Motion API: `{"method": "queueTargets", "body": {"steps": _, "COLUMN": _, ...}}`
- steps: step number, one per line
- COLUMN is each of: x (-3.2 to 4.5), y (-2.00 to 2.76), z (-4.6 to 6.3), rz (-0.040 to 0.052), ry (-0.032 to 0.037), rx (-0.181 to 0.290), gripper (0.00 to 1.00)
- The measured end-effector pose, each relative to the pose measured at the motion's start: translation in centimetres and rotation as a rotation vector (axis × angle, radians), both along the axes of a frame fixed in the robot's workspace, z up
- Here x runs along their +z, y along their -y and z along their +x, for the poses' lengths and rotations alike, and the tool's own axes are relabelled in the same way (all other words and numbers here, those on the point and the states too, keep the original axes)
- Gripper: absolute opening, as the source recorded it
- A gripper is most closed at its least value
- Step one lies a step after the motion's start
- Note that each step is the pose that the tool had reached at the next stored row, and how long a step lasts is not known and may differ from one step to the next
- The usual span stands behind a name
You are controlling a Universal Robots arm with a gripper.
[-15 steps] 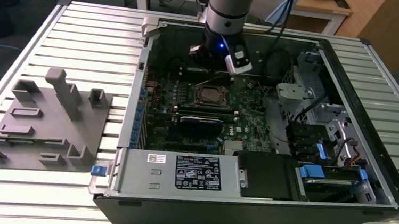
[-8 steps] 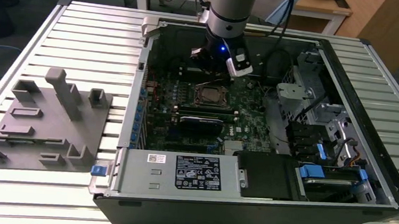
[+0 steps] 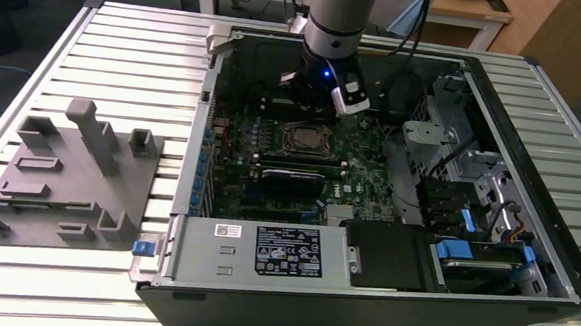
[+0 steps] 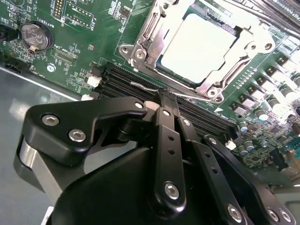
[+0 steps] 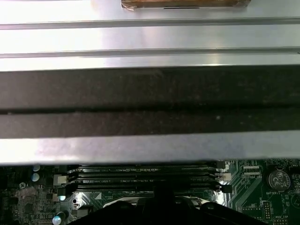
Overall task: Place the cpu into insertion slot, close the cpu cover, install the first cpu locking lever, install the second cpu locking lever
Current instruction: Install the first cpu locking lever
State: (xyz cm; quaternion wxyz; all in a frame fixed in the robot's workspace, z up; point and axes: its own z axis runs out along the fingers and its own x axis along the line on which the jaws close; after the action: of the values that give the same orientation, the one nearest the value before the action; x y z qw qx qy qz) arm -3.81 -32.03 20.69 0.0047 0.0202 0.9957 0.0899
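Second wrist view | cpu (image 4: pixel 201 47) seated in insertion slot (image 3: pixel 306 138), cpu cover (image 4: pixel 145 33) down over it | thin locking lever (image 4: pixel 140 86) runs along the slot edge facing the jaws, crosswise to them | gripper (image 4: pixel 167 96) jaws pinched together, tips at the lever, over memory slots (image 4: pixel 119 79) | exterior view: slot just near of gripper

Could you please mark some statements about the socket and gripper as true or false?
The pale silvery square cpu sits in the silver-rimmed insertion slot. True.
The thin silver metal-frame cpu cover stands upright. False: it lies down around the cpu.
The black gripper holds the cpu. False: its shut tips are by the long black memory slots.
A grey moulded fixture lies on the slatted metal table beside the black computer case. True.
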Motion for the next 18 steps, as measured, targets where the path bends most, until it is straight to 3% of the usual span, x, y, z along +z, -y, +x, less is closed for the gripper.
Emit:
{"method": "queueTargets", "body": {"steps": 13, "x": -0.03, "y": -0.06, "z": 0.43, "rz": -0.0001, "ry": 0.0000, "rx": -0.004, "gripper": 0.11}}
{"method": "queueTargets", "body": {"steps": 18, "x": -0.07, "y": -0.08, "z": 0.49, "rz": 0.0001, "ry": 0.0000, "rx": -0.041, "gripper": 0.11}}
